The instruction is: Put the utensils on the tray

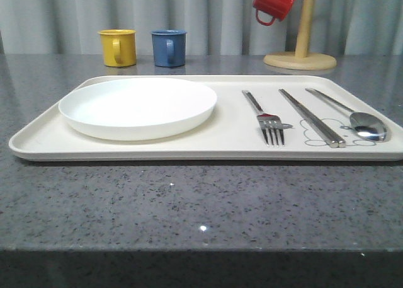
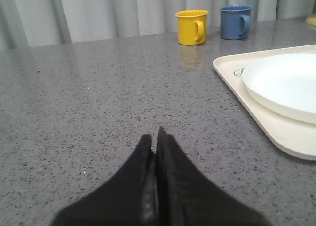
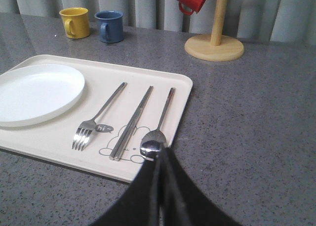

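On the right half of the cream-white tray three silver utensils lie side by side: a fork, a pair of chopsticks across the rabbit drawing, and a spoon nearest the right rim. The right wrist view shows the same fork, chopsticks and spoon. My right gripper is shut with nothing in it, its tips just short of the spoon's bowl by the tray's near right corner. My left gripper is shut and empty over bare table, left of the tray.
A round white plate fills the tray's left half. Behind the tray stand a yellow cup, a blue cup and a wooden mug tree holding a red cup. A curtain closes the back.
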Available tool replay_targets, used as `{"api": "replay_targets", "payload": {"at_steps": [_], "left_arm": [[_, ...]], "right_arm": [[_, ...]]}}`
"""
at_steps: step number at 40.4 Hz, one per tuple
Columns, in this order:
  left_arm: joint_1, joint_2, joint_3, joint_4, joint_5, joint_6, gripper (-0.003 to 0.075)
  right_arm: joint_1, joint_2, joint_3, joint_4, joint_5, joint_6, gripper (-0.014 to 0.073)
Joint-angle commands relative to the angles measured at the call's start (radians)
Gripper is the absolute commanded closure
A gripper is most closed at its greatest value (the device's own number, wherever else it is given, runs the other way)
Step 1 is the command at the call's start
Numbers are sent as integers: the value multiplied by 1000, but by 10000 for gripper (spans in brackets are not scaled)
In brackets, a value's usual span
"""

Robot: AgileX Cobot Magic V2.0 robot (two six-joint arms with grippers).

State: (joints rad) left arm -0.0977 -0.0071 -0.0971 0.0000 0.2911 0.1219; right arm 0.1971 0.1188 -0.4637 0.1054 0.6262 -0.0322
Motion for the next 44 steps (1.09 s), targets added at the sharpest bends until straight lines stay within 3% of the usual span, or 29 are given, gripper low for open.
{"api": "replay_targets", "payload": {"at_steps": [1, 8, 13, 44], "left_arm": [[3, -24, 16, -10, -180, -7, 738], [3, -24, 107, -10, -307, -7, 738], [3, -24, 104, -10, -245, -7, 738], [3, -24, 104, -10, -245, -7, 738]], "right_arm": [[-2, 12, -25, -2, -85, -7, 715], [-2, 12, -25, -2, -85, -7, 715], [-2, 12, -25, -2, -85, -7, 715], [-2, 12, -25, -2, -85, -7, 715]]}}
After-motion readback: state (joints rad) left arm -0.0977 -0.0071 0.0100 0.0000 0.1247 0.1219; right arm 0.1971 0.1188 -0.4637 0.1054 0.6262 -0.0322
